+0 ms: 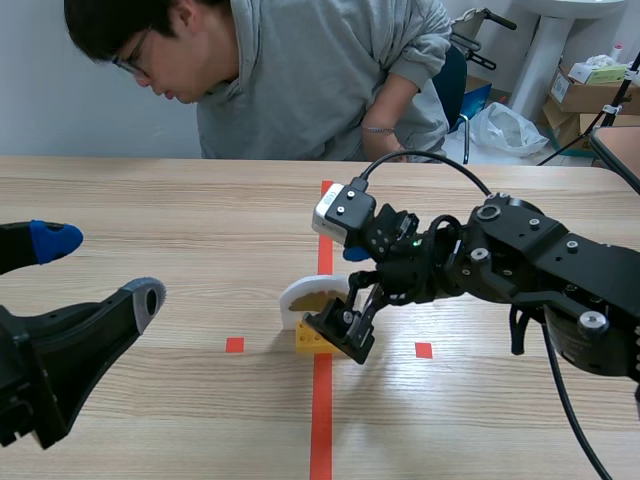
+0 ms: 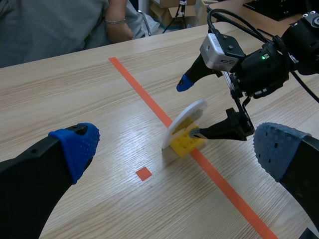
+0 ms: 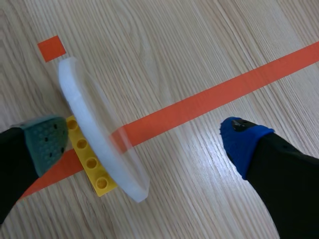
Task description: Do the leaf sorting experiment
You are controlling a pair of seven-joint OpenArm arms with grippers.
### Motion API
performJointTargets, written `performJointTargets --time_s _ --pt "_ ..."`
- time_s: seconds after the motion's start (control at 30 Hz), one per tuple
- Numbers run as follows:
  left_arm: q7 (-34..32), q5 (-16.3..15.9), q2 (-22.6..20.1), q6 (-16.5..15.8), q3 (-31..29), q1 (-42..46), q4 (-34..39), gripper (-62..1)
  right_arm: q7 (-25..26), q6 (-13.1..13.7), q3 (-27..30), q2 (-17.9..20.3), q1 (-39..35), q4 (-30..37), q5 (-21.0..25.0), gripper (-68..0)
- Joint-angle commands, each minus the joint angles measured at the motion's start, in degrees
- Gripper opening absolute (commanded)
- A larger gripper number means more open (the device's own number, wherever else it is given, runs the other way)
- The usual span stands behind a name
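A white round disc (image 1: 303,293) stands tilted on its edge, leaning on a yellow studded brick (image 1: 309,343) that lies on the orange tape line at the table's middle. My right gripper (image 1: 350,295) is open and straddles the two. In the right wrist view the disc (image 3: 99,129) and brick (image 3: 92,167) sit between the fingers of the right gripper (image 3: 144,139), close to the grey-green pad (image 3: 47,137) and well apart from the blue pad (image 3: 244,139). My left gripper (image 1: 100,270) hangs open at the near left, holding nothing. From it the disc (image 2: 187,122) lies ahead.
A person in a grey hoodie (image 1: 310,70) leans over the table's far edge. The orange tape line (image 1: 321,420) runs down the middle, with small orange squares (image 1: 234,344) on both sides. Boxes and a bag stand beyond the table at the back right.
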Motion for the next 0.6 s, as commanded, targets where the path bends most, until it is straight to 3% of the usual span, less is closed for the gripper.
performJointTargets --time_s 0.0,0.13,0.57 --pt "-0.59 -0.44 0.44 0.04 0.00 0.46 0.72 1.4 0.87 0.11 0.04 0.28 1.27 0.17 0.22 -14.4" --pt "-0.59 -0.44 0.44 0.04 0.00 0.46 0.72 1.4 1.27 -0.37 0.04 0.31 1.20 0.13 0.22 -16.5" --pt "-0.61 -0.44 0.44 0.02 0.00 0.46 0.72 1.4 2.69 -2.10 0.04 0.13 0.26 0.13 0.22 -36.9"
